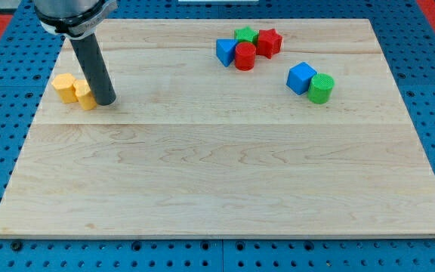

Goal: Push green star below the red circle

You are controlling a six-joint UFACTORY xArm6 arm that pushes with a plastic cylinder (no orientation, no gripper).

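The green star [244, 35] lies near the view's top, just above the red circle [245, 57] and touching it. A red star [269, 41] sits to the right of the pair and a blue triangle [224, 52] to their left. My tip [103, 100] rests on the board far to the view's left, against the right side of two yellow blocks [74, 89]. It is well apart from the green star and the red circle.
A blue cube [301, 77] and a green circle [321, 88] sit together to the right of the cluster. The wooden board [217, 174] lies on a blue perforated table.
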